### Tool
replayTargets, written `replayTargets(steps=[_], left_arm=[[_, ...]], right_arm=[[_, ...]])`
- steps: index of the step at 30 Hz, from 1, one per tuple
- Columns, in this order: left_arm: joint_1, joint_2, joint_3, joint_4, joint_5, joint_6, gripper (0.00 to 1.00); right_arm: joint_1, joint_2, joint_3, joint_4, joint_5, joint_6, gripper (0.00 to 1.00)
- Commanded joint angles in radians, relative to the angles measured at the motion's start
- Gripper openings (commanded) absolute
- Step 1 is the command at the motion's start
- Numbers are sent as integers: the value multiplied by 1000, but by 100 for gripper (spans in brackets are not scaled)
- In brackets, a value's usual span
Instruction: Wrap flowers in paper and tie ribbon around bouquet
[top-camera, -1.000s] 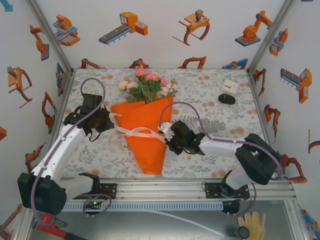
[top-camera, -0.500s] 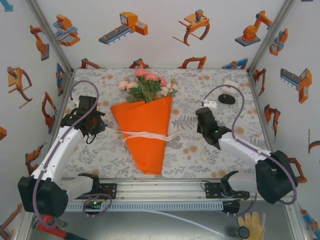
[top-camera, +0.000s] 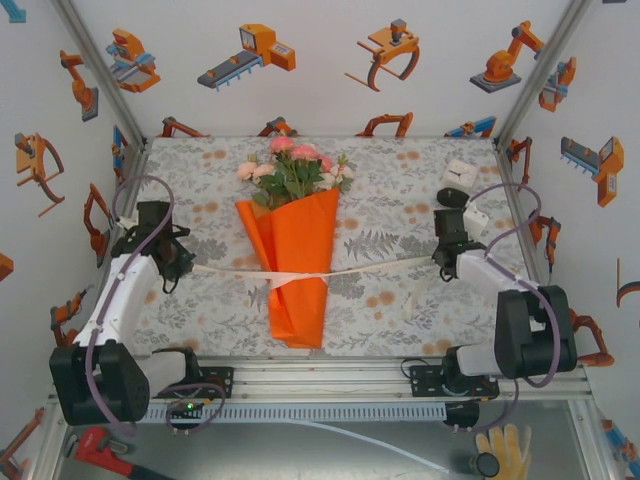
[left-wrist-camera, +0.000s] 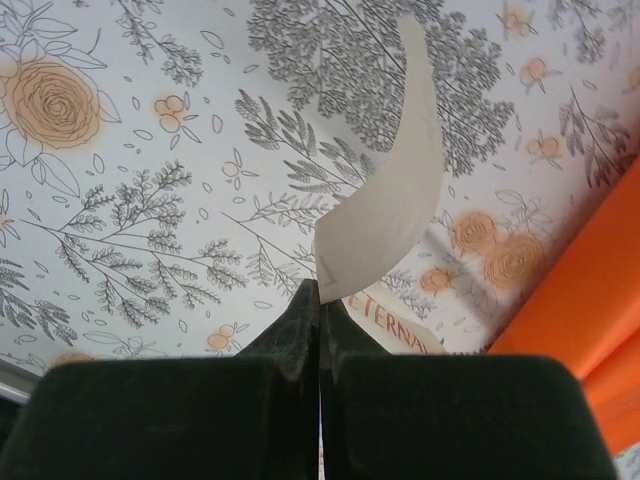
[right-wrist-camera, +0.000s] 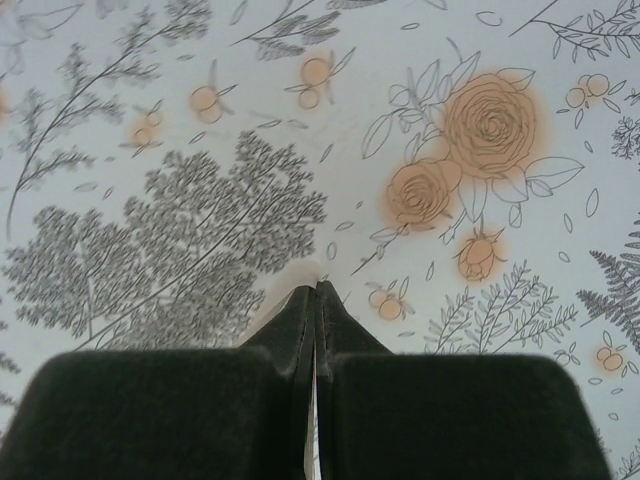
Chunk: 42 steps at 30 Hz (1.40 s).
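Ribbon (left-wrist-camera: 390, 200): soft, light, slippery; grip near ends. Left hand (left-wrist-camera: 320, 295) nine o'clock of bouquet (top-camera: 298, 250), right hand (right-wrist-camera: 315, 290) three o'clock, both clamped on it.

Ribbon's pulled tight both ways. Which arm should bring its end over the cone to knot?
Left, likely: the left gripper sits nearer the bright orange paper cone, clamped on the sheer cream ribbon with a free tail; the right gripper is stretched farther out.

the floral-cloth table (top-camera: 400, 300) bears the bouquet (top-camera: 295, 260) and, far right, a dark disc (top-camera: 453, 198).
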Motion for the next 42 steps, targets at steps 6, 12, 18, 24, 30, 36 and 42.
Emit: replayTargets(steps=[6,12,18,24,30,36,42], left_arm=[[103,63,-54,69,-6,-76,0],[246,43,-121,131,59,-96,0],[285,104,-131,197,165,-101,0],[274,101,-108,245,262,-89,40],[254,-63,-36,157,258,-27,73],[-139,-127,79,188,517,508,72],[-412,-68,44,48,501,1103,64]], right_arm=[[-73,93,103,31,-89,71,0],[-244,82,117,-3,-88,176,0],[-333,33,118,15,-110,170,0],[-319,93,214,-44,-510,-20,35],[-257,-194,76,148,-592,-66,56],[129,-233,142,67,-634,-655,54],[424,-110,126,-83,-885,-1190,52]])
